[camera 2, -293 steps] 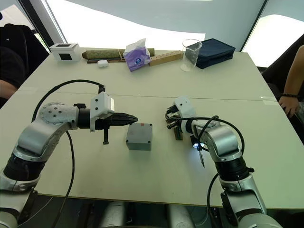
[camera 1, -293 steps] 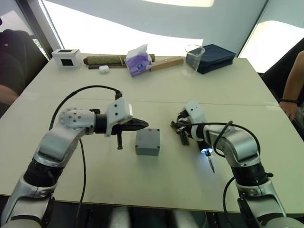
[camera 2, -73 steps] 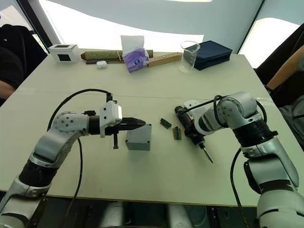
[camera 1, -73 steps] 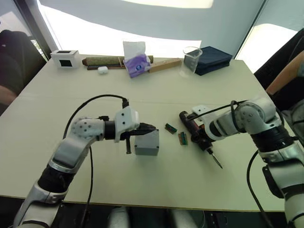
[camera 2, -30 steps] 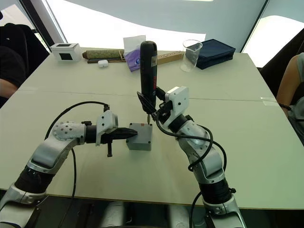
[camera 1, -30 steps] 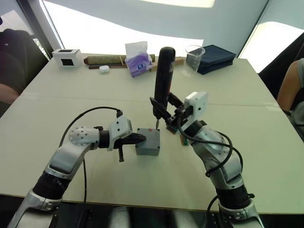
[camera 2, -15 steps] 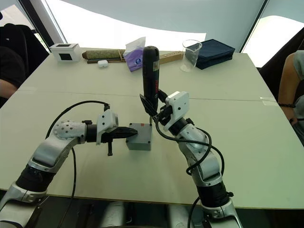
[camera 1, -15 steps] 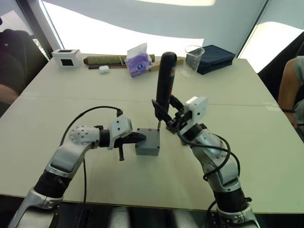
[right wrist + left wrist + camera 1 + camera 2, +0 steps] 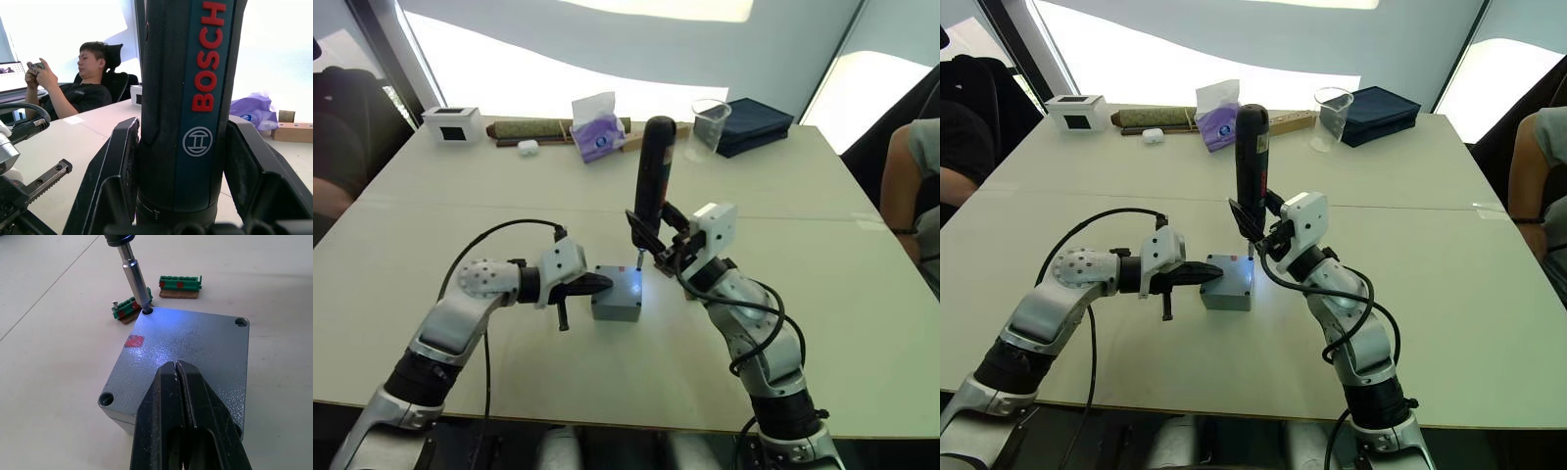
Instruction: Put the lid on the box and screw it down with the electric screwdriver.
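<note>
The grey box (image 9: 615,311) sits mid-table with the lid (image 9: 190,345) lying flat on top, red mark (image 9: 134,341) facing up. My left gripper (image 9: 603,283) is shut, and its fingertips (image 9: 177,372) rest on the lid's middle. My right gripper (image 9: 652,233) is shut on the electric screwdriver (image 9: 655,166), which stands upright. The screwdriver's bit (image 9: 135,279) is in the lid's far corner screw hole. A bluish light falls from the tool onto the lid.
Two small green circuit boards (image 9: 180,282) lie just to the right of the box. Along the far edge stand a white box with a black window (image 9: 450,121), a tissue pack (image 9: 597,127), a clear cup (image 9: 710,119) and a dark pouch (image 9: 756,119). A person (image 9: 80,83) sits at the left and another person's arm (image 9: 909,166) shows at the right.
My right arm raised the screwdriver from the table, stood it upright and set its bit into the corner hole. The tool's light now glows on the lid. The left gripper moved down.
</note>
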Robot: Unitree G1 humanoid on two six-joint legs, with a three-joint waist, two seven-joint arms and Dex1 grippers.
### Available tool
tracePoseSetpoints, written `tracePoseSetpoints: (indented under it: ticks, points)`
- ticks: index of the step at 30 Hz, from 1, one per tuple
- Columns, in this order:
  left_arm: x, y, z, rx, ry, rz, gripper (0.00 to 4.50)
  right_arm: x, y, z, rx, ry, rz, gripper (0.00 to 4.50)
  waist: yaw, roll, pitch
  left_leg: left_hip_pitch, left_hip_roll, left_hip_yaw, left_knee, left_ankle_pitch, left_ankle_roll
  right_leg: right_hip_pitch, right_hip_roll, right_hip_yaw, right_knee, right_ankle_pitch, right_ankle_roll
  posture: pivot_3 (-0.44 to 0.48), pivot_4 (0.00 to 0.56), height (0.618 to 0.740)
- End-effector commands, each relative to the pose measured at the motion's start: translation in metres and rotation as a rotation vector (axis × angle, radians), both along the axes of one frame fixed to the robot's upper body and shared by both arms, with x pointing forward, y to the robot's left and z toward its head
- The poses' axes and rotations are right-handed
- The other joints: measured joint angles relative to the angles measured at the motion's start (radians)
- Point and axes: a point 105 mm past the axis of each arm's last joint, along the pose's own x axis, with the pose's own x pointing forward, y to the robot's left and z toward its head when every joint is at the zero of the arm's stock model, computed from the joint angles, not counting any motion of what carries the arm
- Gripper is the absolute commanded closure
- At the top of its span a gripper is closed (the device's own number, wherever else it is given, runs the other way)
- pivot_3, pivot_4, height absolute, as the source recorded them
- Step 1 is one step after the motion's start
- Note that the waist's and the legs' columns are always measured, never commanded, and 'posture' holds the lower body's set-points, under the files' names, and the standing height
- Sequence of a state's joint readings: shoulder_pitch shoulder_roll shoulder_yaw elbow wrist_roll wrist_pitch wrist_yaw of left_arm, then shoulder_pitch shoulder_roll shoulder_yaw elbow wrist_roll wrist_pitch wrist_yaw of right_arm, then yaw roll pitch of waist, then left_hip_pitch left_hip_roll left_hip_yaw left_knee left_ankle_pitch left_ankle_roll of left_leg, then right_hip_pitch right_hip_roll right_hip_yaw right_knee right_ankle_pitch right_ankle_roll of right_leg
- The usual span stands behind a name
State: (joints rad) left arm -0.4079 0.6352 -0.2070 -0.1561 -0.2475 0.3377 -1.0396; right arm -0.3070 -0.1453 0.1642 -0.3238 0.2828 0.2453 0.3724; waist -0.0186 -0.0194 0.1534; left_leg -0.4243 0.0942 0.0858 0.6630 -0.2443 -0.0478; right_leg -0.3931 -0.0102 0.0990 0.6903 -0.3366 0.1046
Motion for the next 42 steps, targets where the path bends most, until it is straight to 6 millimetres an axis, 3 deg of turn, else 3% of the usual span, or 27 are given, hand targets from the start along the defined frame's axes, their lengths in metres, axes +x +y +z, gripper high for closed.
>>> tracePoseSetpoints:
  ticks: [1,10,24,30,33,36,39,42]
  points:
    - [0.000,0.000,-0.013,0.039,0.026,0.012,4.50,0.001,0.003,-0.037,-0.115,0.122,0.007,2.64,0.001,0.000,-0.002,0.000,0.000,0.000,0.000,0.000,0.000,0.000,0.000,0.000,0.000,0.000,0.000,0.000,0.150,0.721]
    - [-0.001,-0.001,-0.017,0.057,0.031,0.005,4.50,0.000,0.001,-0.050,-0.164,0.149,-0.005,2.64,0.001,-0.001,-0.015,0.005,0.000,0.000,-0.001,-0.001,0.001,0.005,0.000,0.000,-0.002,0.000,0.000,0.000,0.150,0.721]
    - [-0.001,-0.005,-0.018,0.044,0.026,0.000,4.50,0.003,-0.003,-0.038,-0.172,0.099,-0.025,2.64,0.002,-0.001,-0.016,0.005,0.000,0.000,-0.001,-0.001,0.002,0.006,0.000,0.000,-0.003,0.000,-0.001,0.000,0.150,0.721]
    - [-0.003,-0.008,-0.017,0.032,0.015,-0.009,4.50,0.004,-0.007,-0.005,-0.095,0.025,-0.042,2.64,0.004,-0.001,-0.015,0.005,0.000,0.000,-0.001,-0.001,0.002,0.006,0.000,0.000,-0.003,-0.001,-0.002,0.000,0.150,0.721]
    - [-0.003,-0.010,-0.011,0.017,-0.009,-0.019,4.50,0.001,-0.009,0.044,0.003,-0.061,-0.051,2.64,0.003,0.000,-0.015,0.004,0.000,0.000,-0.001,-0.001,0.002,0.005,-0.001,0.000,-0.003,-0.001,-0.002,0.000,0.150,0.721]
    - [-0.005,-0.015,-0.003,-0.005,-0.039,-0.032,4.50,0.003,-0.020,0.076,0.045,-0.072,-0.089,2.64,0.005,0.001,-0.013,-0.001,0.000,0.000,-0.001,-0.001,0.002,0.000,-0.001,0.000,-0.003,0.000,-0.001,0.000,0.150,0.721]
    - [-0.007,-0.020,0.007,-0.036,-0.069,-0.045,4.50,0.010,-0.033,0.091,0.058,0.005,-0.134,2.64,0.004,0.002,-0.011,-0.004,0.000,0.001,-0.001,-0.001,0.002,-0.003,-0.001,0.000,-0.003,0.000,0.000,0.000,0.150,0.721]
    - [-0.011,-0.026,0.022,-0.081,-0.093,-0.074,4.50,0.020,-0.053,0.085,-0.074,0.156,-0.230,2.64,0.005,0.002,-0.010,-0.005,0.000,0.000,-0.002,-0.001,0.002,-0.005,-0.001,0.000,-0.003,0.000,0.000,0.000,0.150,0.721]
